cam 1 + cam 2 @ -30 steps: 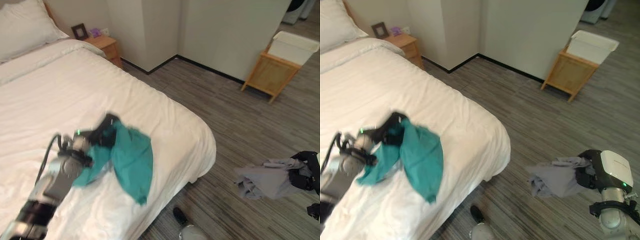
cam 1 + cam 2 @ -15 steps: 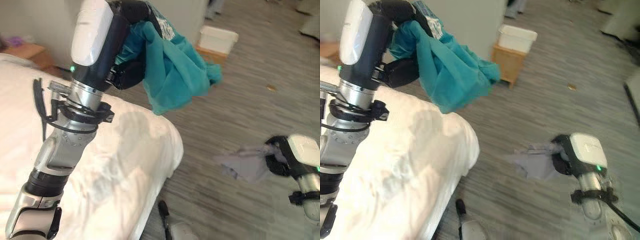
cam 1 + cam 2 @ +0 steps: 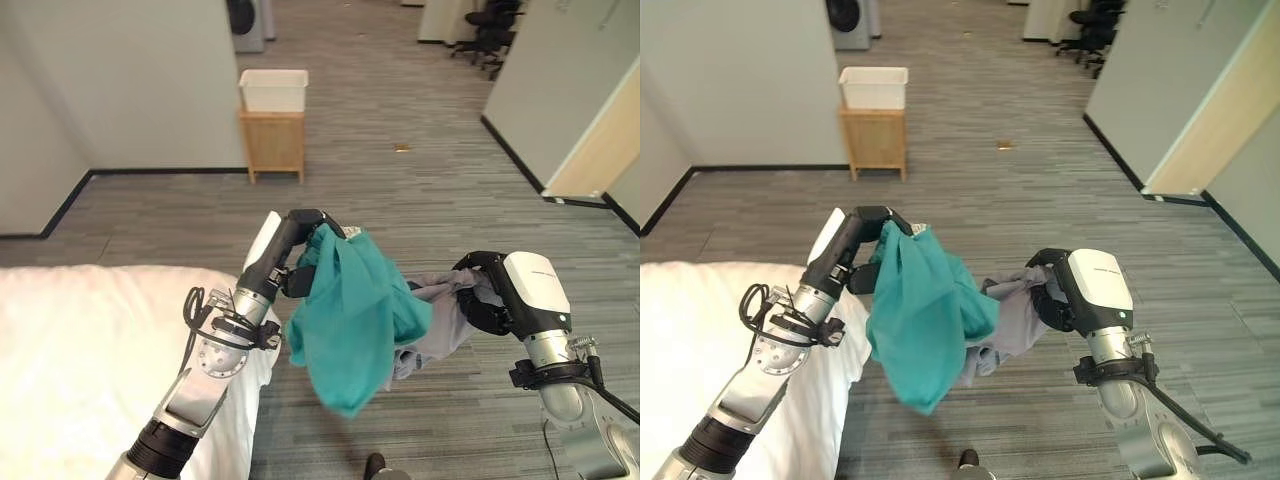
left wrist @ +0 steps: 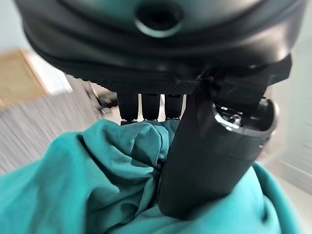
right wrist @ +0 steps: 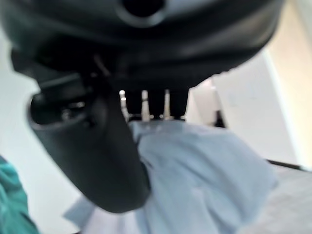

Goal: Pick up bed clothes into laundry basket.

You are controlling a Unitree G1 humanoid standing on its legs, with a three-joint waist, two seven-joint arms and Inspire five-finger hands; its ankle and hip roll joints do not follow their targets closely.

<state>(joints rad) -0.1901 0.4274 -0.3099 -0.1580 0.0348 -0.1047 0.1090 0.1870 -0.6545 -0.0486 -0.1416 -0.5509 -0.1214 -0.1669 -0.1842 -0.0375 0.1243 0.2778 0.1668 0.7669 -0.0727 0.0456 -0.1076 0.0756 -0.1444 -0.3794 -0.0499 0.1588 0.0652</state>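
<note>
Left hand (image 3: 298, 240) fingers and thumb clamped on crumpled teal cloth garment (image 3: 350, 320), hanging in air just beyond corner of white-sheeted bed (image 3: 80, 340). Right hand (image 3: 495, 295) fingers curled round pale grey cloth garment (image 3: 440, 320), touching teal one, farther from bed. White rectangular plastic laundry basket (image 3: 273, 89) on small wooden stand (image 3: 275, 140), well apart from bed.

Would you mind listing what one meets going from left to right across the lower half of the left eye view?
White bed → left robot hand → teal garment → grey garment → right robot hand.
</note>
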